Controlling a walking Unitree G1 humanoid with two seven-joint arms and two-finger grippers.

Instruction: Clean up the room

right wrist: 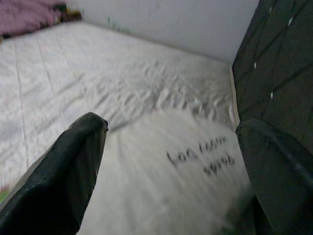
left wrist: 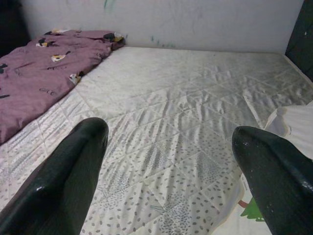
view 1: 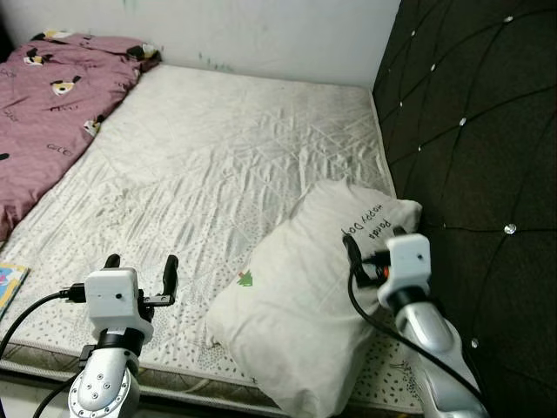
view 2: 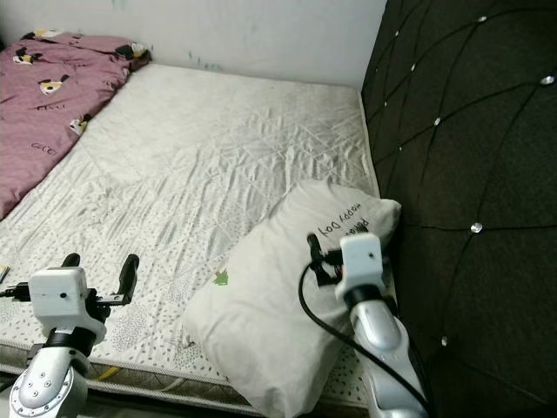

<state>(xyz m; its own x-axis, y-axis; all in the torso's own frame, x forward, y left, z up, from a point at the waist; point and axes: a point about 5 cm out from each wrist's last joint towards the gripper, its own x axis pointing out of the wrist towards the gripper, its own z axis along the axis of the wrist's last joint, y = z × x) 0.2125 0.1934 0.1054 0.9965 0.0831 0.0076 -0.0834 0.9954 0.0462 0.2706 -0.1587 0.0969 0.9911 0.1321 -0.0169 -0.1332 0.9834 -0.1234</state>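
pillow [view 1: 305, 296] at bed's 5 o'clock by headboard [view 1: 479, 131], askew | R claw [view 1: 372, 252] wide open over it, holds nothing | L claw [view 1: 141, 272] open, empty, 7 o'clock | blanket [view 1: 52, 104] bunched 10 o'clock, tidying barely begun

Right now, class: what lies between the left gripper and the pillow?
Bare quilted mattress separates the left gripper from the white pillow, in the left eye view.

The white pillow [view 1: 300, 309] bore black lettering, the mattress [view 1: 218, 157] was quilted white, and the blanket [view 1: 48, 104] was mauve with cartoon prints.
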